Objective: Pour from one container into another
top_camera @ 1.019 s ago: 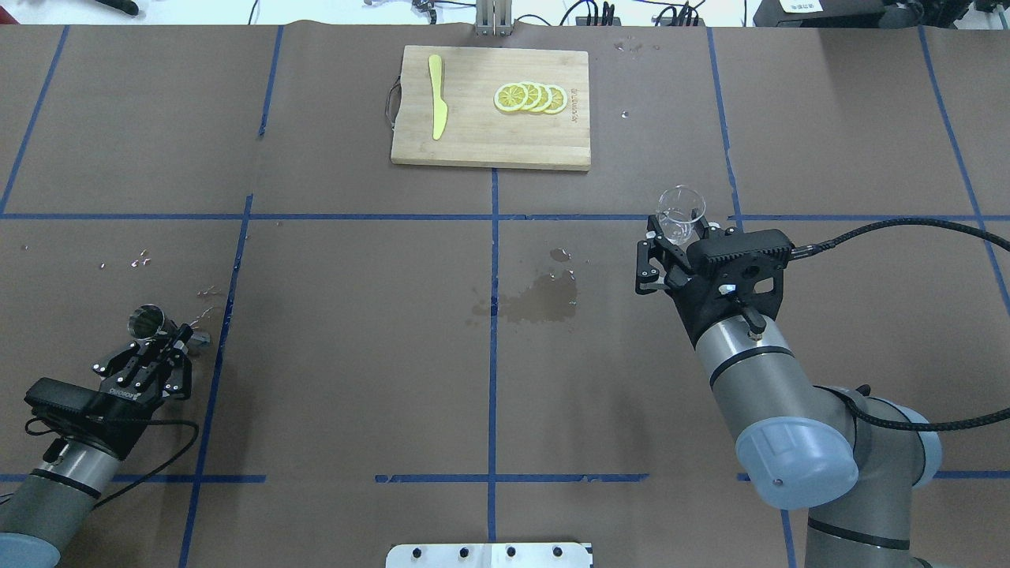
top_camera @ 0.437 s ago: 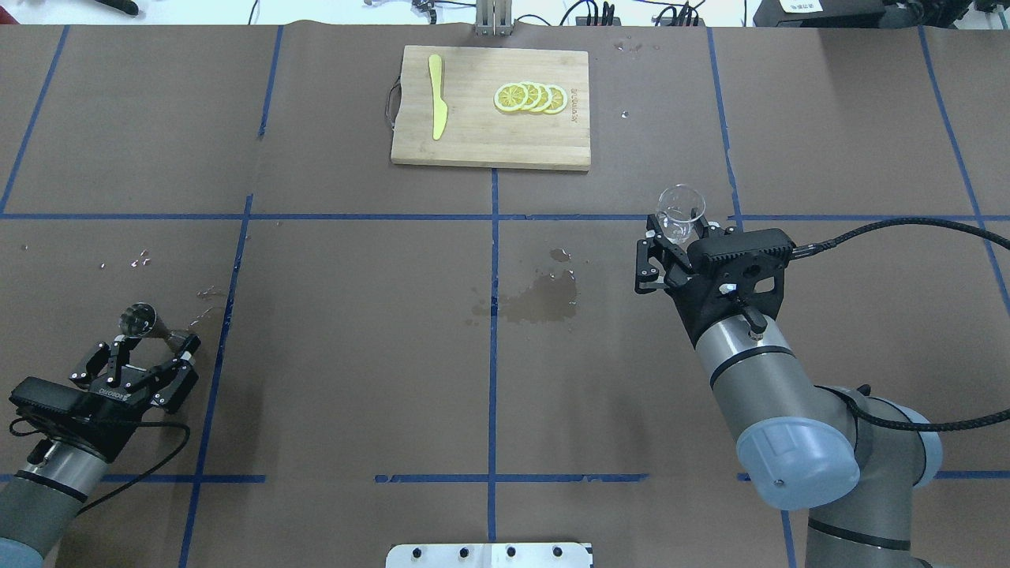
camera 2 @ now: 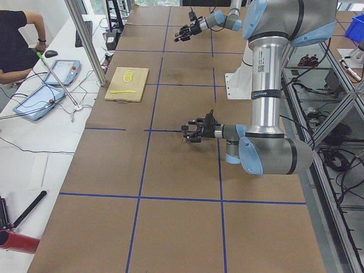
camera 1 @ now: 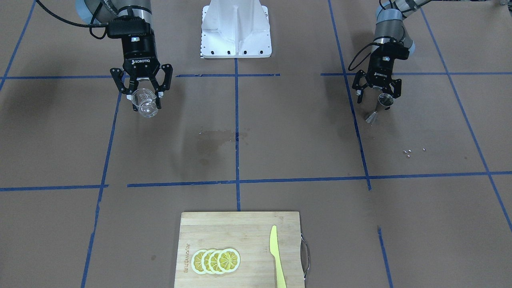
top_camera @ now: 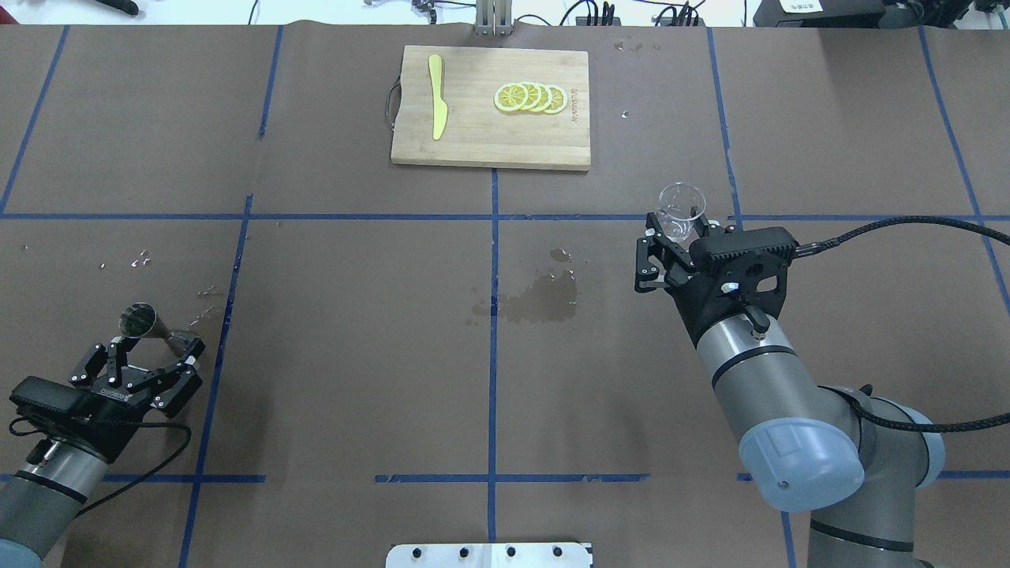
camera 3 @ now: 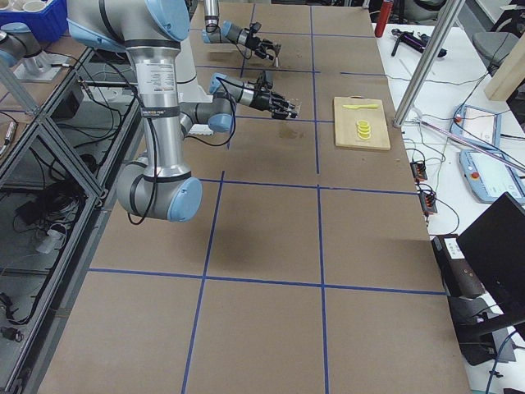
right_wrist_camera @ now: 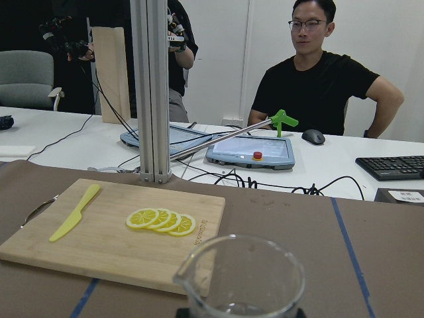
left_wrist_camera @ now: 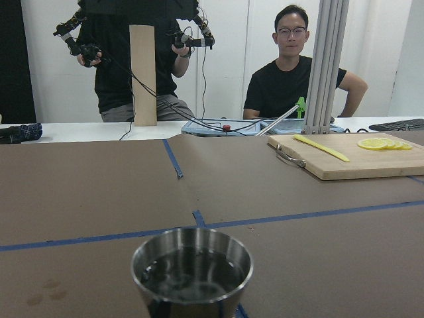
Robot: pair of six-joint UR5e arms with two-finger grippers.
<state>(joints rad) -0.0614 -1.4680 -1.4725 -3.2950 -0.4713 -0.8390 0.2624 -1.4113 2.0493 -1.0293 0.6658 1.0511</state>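
The glass cup is held clamped in the right gripper, well apart from the jigger, which is stood upright between the parted jaws of the left gripper

The jigger and glass cup are cut off below.
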